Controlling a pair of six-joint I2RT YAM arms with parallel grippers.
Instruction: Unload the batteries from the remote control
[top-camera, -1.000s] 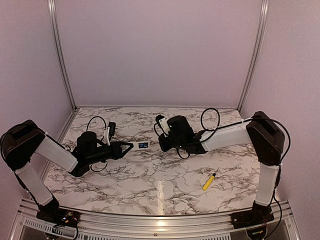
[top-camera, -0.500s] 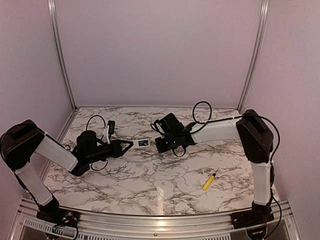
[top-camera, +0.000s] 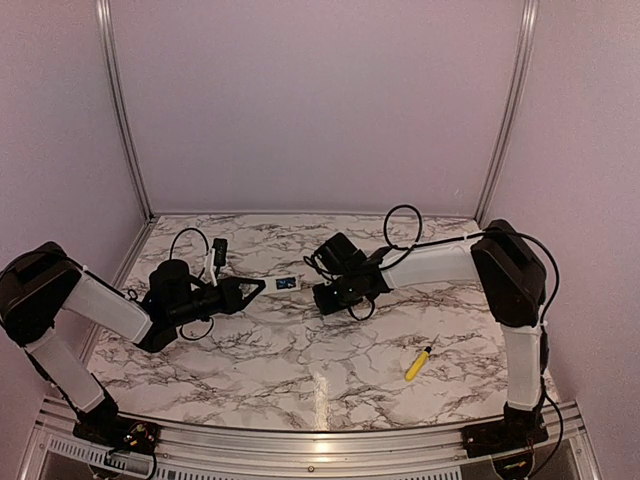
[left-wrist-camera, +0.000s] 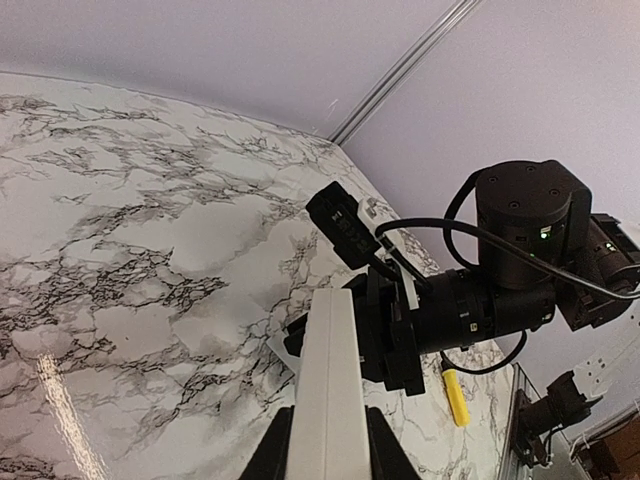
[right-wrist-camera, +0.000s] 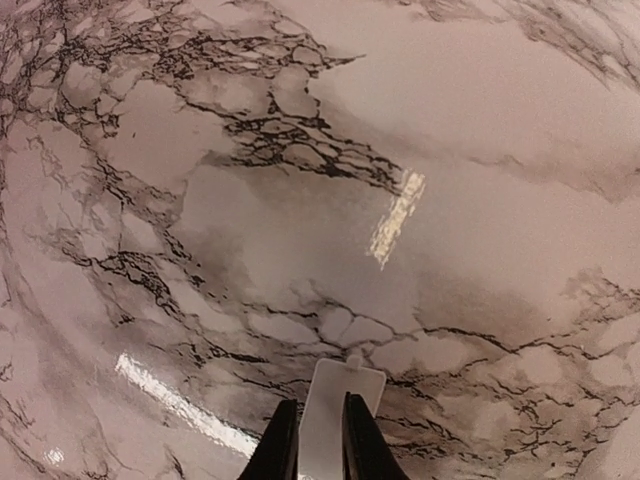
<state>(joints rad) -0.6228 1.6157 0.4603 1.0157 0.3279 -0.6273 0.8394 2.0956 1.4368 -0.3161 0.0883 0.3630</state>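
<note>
Remote (left-wrist-camera: 328, 390) sits clenched in left tool (top-camera: 252, 289), right tool (right-wrist-camera: 314, 440) has let go of cover (right-wrist-camera: 340, 395) on bench (right-wrist-camera: 450, 150); next, likely: move clear of cover, pull batteries.

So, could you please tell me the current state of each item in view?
remote control: clamped in the left gripper.
white cover piece: off the remote, lying on the table under the right gripper's open fingers.
yellow screwdriver: lying free on the table.
batteries: blue patch at the remote's free end, too small to judge.
</note>
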